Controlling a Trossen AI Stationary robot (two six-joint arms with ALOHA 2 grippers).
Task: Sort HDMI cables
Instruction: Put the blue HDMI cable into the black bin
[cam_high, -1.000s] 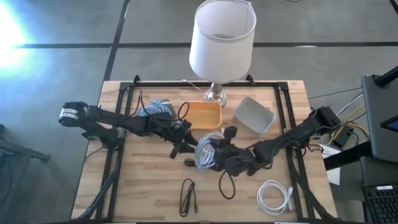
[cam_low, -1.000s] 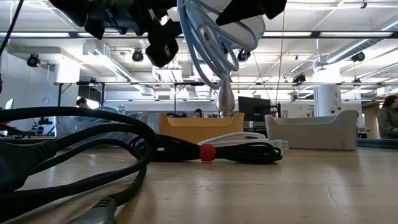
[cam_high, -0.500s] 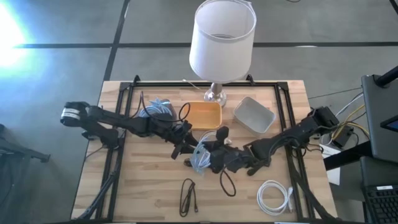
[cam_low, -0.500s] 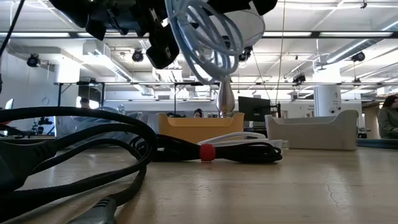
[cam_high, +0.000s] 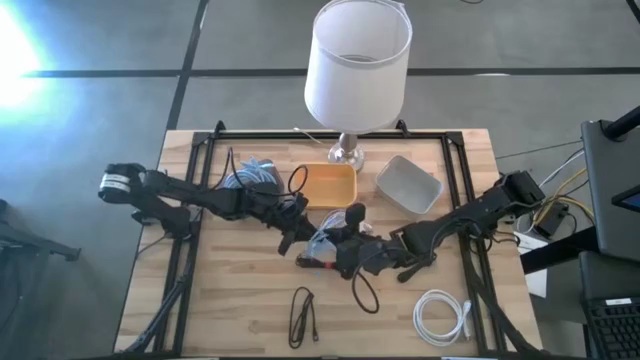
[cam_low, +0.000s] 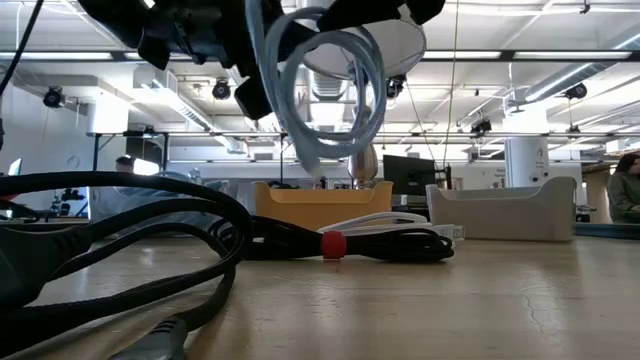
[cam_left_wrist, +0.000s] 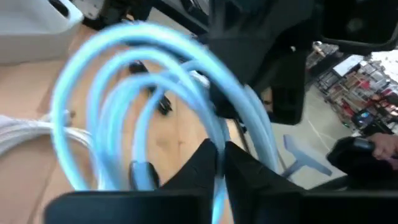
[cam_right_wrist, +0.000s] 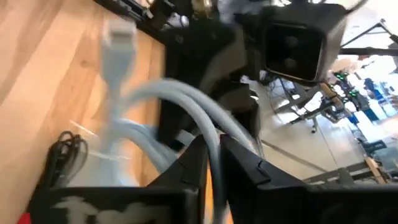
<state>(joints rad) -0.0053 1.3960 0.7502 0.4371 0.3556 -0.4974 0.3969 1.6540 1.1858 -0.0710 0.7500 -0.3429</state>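
Shifted leftward since a second ago, the light blue HDMI cable (cam_high: 322, 244) hangs mid-table, in front of the orange tray (cam_high: 325, 186), as an open loop (cam_low: 322, 92) clear of the wood. I read both grippers as clamped on it: right gripper (cam_high: 340, 250) and left gripper (cam_high: 300, 232), fingers (cam_left_wrist: 205, 163) together around strands. This looks like a handover toward the blue pile (cam_high: 250, 176). White cable (cam_high: 440, 315) and black bundle (cam_high: 303, 315) wait unsorted.
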